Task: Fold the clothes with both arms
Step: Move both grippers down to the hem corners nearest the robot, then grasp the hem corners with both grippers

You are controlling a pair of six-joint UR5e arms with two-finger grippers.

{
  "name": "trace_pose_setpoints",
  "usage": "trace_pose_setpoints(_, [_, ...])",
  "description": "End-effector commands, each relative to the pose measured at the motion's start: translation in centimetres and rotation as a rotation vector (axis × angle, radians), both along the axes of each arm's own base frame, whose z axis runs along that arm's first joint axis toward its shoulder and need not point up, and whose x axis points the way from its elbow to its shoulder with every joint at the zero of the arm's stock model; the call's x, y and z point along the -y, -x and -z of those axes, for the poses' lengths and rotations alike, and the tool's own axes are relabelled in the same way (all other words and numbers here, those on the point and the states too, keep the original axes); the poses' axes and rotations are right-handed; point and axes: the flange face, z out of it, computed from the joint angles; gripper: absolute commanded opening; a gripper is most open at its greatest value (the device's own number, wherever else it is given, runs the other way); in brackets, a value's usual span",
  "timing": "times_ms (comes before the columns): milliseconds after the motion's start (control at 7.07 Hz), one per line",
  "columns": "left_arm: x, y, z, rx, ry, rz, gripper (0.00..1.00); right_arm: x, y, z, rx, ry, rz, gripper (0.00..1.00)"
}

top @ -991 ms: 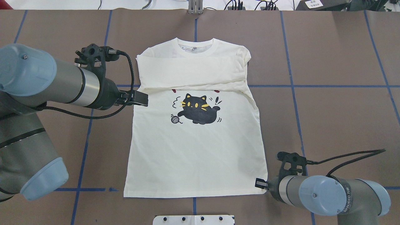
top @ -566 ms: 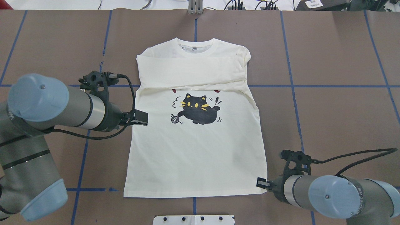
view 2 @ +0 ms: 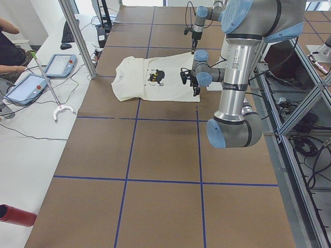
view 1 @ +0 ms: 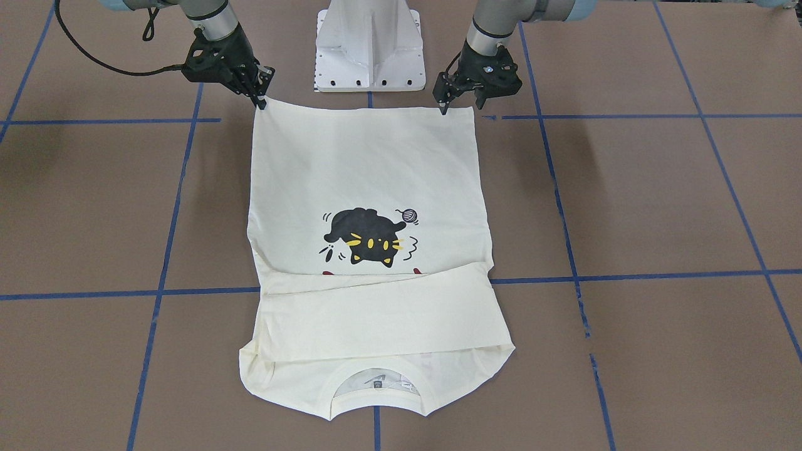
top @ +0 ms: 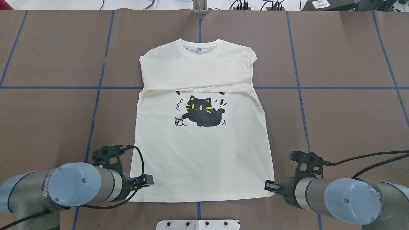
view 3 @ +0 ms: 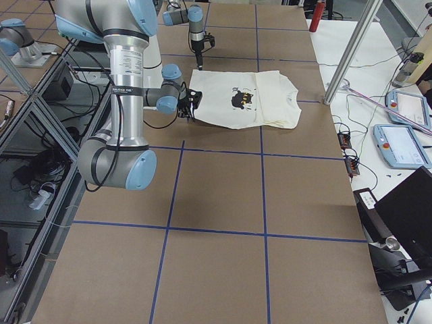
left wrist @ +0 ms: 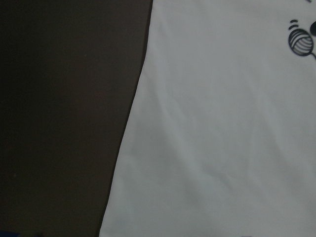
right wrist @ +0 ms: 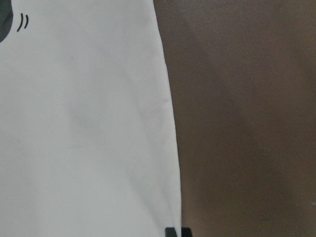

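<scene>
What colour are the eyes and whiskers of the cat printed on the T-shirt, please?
Yellow, on a black cat; clearest in the overhead view.

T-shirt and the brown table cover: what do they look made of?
T-shirt: soft matte cream knit, probably cotton jersey. It lies limp with shallow creases and folds flat; the exact fibre is not visible. Table cover: matte brown sheet, paper- or card-like, flat with no sheen. Blue lines: likely adhesive tape, with chipped breaks in places.

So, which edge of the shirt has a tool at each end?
The bottom hem, the straight edge opposite the collar: the left tool and right tool sit at its corners.
</scene>
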Motion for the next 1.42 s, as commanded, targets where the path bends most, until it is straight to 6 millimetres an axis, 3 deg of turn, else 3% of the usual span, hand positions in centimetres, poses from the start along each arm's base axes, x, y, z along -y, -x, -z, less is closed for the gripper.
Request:
trace_pose_setpoints(0, [-2.5, -0.7, -2.2, 0.045, 0.031, -0.016, 0.91, 0.0, -0.2, 0.3, 0.007, -0.002, -0.001, 0.0])
trace_pose_setpoints(1132, [-2.1, -1.9, -3.6, 0.081, 0.012, 0.0, 0.86, 0.9, -0.6, 0.2, 0.007, 0.008, -0.008, 0.0])
trace_pose_setpoints(1274, [-2.1, -1.9, -3.6, 0.079, 0.012, 0.0, 0.81, 1.0, -0.7, 0.3, 0.008, 0.008, -0.01, 0.0])
